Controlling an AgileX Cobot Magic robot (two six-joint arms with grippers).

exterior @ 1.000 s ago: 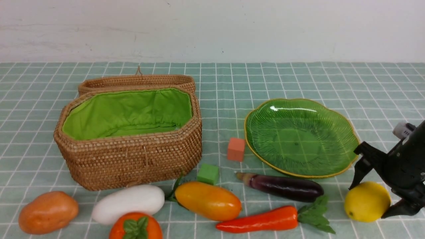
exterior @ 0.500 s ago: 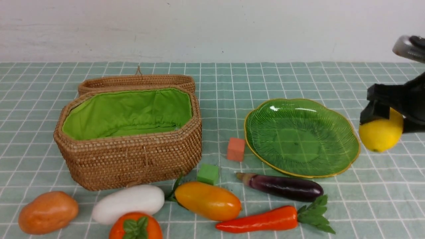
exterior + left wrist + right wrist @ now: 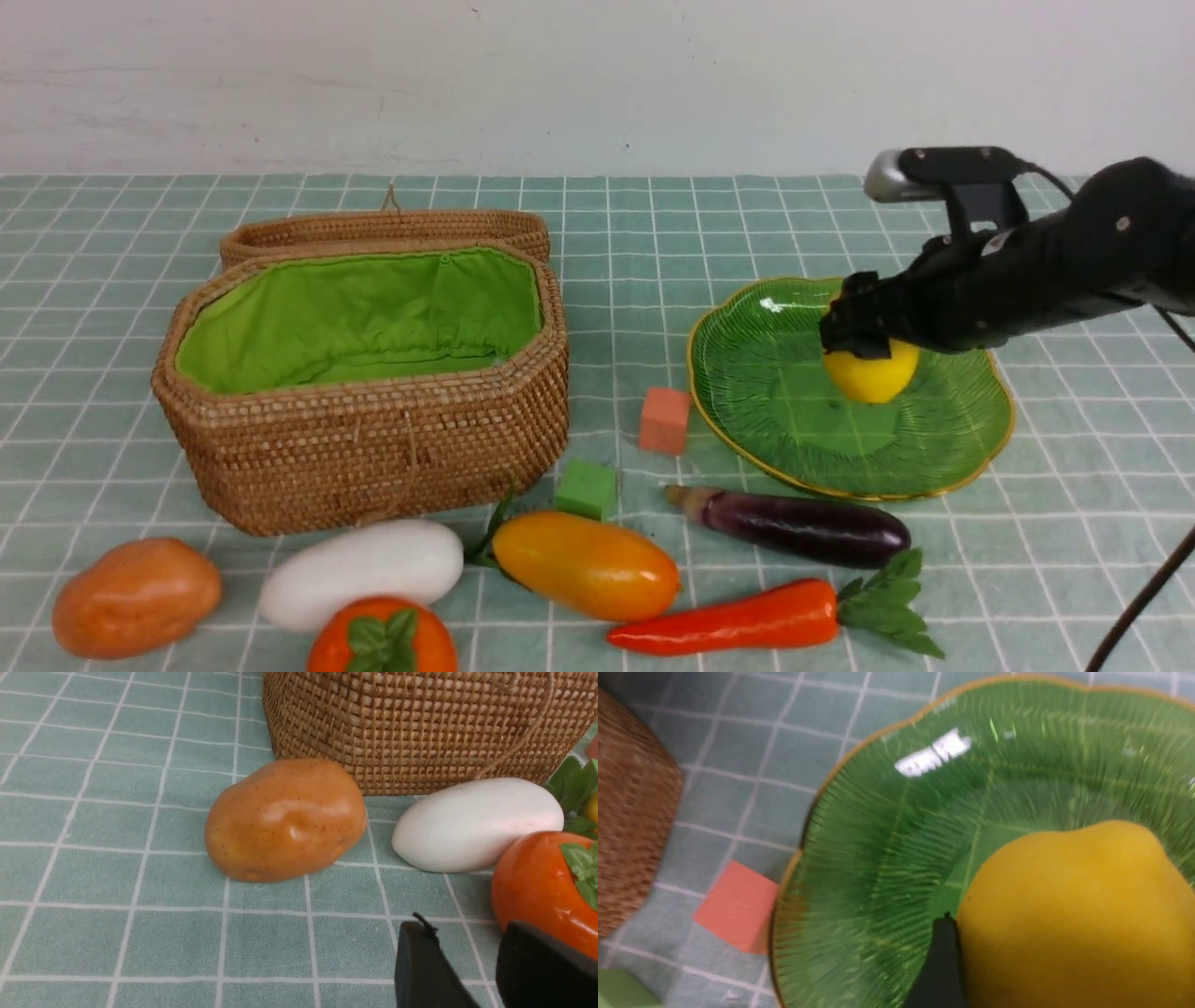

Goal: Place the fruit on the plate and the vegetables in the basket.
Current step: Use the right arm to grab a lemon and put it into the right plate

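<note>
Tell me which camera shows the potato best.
The left wrist view: the potato sits mid-picture, close, whole and sharp, in front of the basket. The front view shows it whole too, but small, in the near left corner. The right wrist view does not show it at all.

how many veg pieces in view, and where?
6, all on the cloth: potato far left, white radish beside it, tomato and a yellow-orange one next to the radish, eggplant just in front of the plate, red pepper nearer the camera. The basket floor is partly hidden.
</note>
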